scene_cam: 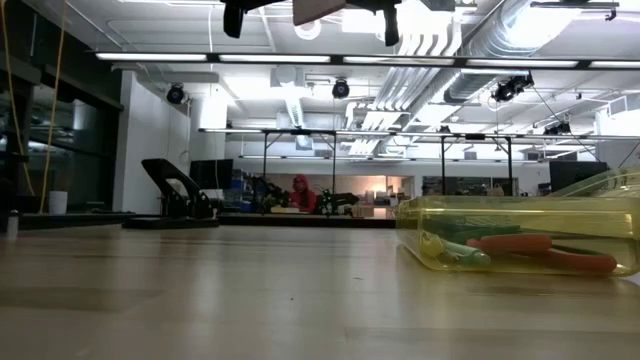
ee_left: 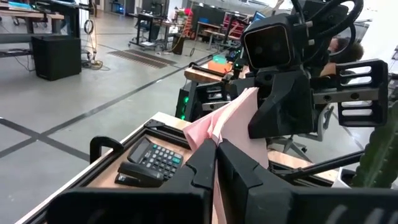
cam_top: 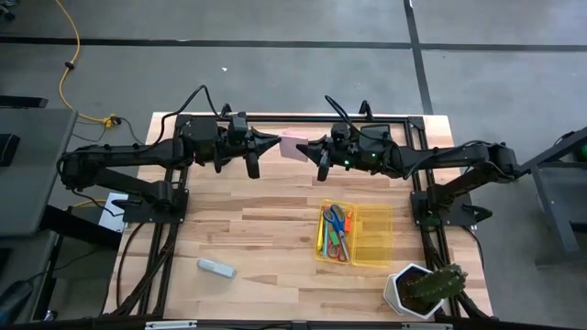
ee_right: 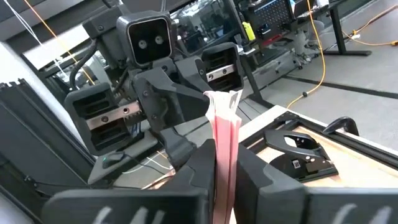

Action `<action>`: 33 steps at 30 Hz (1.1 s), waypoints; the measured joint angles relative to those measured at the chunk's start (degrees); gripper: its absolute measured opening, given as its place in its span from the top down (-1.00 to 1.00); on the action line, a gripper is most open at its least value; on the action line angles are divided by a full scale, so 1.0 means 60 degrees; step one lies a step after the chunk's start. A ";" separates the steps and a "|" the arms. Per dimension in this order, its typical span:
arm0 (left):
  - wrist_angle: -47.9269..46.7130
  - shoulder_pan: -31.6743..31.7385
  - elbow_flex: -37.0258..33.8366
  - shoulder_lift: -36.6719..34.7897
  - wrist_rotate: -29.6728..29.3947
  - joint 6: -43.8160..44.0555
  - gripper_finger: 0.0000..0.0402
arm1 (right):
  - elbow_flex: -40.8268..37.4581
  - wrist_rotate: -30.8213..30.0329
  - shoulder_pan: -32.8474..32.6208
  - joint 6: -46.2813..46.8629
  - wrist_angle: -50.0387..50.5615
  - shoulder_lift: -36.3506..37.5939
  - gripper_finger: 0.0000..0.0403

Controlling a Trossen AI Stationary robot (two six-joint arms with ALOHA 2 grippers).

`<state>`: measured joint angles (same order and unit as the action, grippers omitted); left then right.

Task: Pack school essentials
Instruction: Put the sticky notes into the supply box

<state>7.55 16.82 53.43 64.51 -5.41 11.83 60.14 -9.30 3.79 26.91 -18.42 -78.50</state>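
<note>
Yellow clear box (cam_top: 355, 236) on the tabletop (cam_top: 257, 229) holds red and blue scissors (cam_top: 337, 225). Above the tabletop's far edge, the pink sticky-note pad (cam_top: 293, 147), thin and slightly fanned, hangs pinched between both tools: left tool (cam_top: 273, 141) clenched on one edge, right tool (cam_top: 305, 148) clenched on the other.
</note>
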 joint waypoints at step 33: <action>0.0217 -0.1088 -0.2859 -0.4688 0.0535 0.0949 0.05 | -0.3764 0.1611 -0.0283 0.0692 -0.0043 0.3527 1.00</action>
<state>8.86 10.29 36.28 36.38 -2.20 17.53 37.55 0.37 2.09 31.06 -18.68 -57.34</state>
